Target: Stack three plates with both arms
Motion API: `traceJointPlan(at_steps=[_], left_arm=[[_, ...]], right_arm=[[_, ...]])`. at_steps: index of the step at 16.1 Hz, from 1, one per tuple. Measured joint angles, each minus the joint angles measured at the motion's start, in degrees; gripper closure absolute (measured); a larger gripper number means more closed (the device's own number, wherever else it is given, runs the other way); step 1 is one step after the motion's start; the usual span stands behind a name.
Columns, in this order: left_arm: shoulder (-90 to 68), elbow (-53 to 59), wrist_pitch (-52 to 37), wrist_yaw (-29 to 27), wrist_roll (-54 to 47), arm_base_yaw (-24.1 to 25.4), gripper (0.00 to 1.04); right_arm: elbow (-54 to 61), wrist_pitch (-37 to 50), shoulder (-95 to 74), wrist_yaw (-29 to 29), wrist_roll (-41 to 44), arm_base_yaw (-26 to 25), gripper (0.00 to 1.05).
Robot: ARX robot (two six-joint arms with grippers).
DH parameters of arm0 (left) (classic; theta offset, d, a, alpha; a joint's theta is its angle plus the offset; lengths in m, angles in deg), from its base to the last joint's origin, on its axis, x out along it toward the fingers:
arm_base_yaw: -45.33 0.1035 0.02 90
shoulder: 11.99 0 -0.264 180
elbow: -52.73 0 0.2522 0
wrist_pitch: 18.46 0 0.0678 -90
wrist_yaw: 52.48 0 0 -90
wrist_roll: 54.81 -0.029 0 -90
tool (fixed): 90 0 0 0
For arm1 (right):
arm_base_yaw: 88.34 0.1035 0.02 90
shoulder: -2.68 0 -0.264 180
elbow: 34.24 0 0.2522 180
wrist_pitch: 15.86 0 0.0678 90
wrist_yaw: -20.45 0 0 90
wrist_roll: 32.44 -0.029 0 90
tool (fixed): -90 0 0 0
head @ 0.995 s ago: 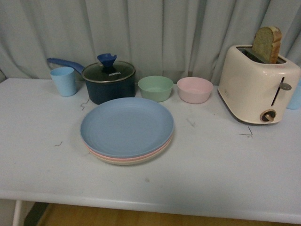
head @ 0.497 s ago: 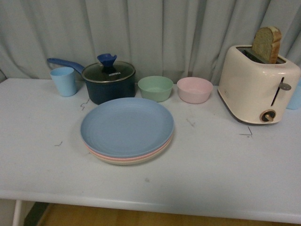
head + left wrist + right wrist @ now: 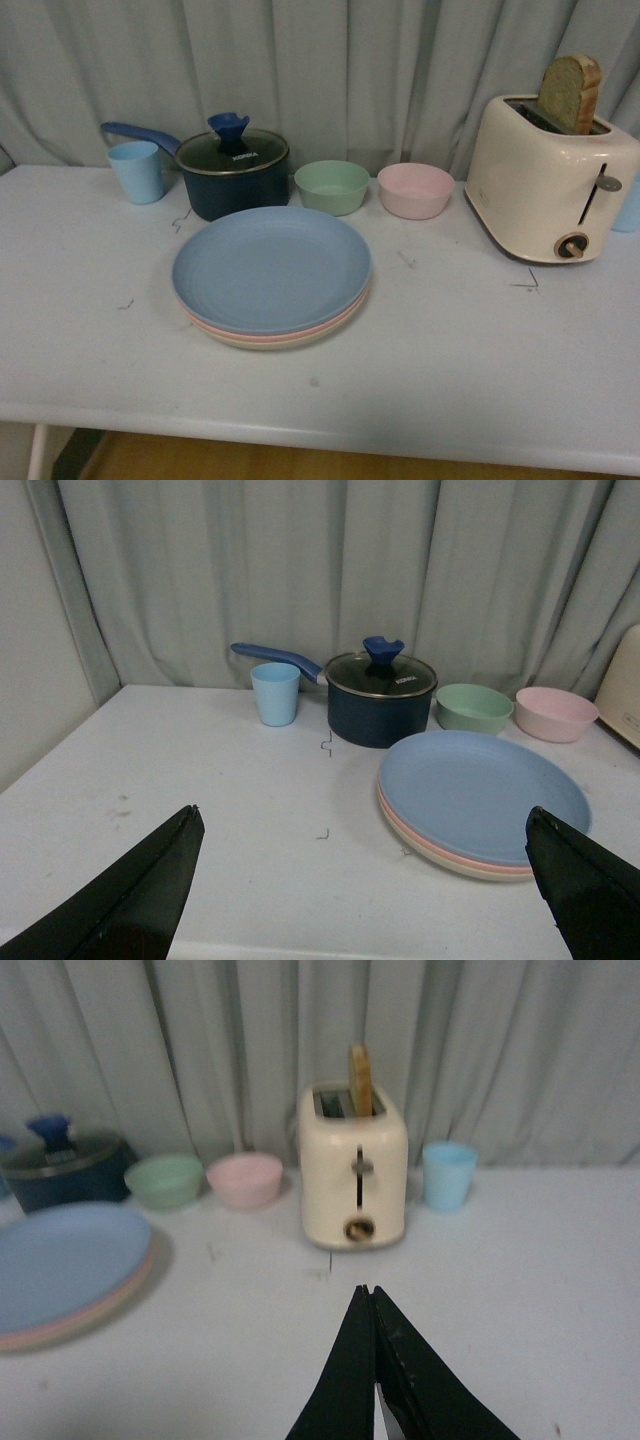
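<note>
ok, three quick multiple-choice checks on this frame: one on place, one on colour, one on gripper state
1. What sits right behind the stack of plates?
A. toaster
B. pot
C. nothing

2. Which plate is on top?
A. pink
B. cream
C. blue

3. The grippers are:
A. left open, right shut
B. both shut
C. left shut, right open

Answers:
1 B, the lidded pot stands just behind the stack.
2 C, the blue plate covers the pink and cream rims.
3 A, the left gripper has its fingers spread wide; the right gripper has them pressed together.
</note>
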Motion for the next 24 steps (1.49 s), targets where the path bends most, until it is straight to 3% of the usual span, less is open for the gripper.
traceJointPlan(at_steps=[10,17,18,24], left_arm=[[0.0,0.0,0.0,0.0,0.0,0.0,0.07],[0.0,0.0,0.0,0.0,0.0,0.0,0.07],[0.0,0.0,0.0,0.0,0.0,0.0,0.07],[0.0,0.0,0.0,0.0,0.0,0.0,0.07]], right_arm=[[0.0,-0.4,3.1,0.0,0.1,0.0,1.00],[0.0,-0.4,3.1,0.0,0.1,0.0,0.11],[0.0,-0.4,3.1,0.0,0.1,0.0,0.05],[0.0,-0.4,3.1,0.0,0.1,0.0,0.06]])
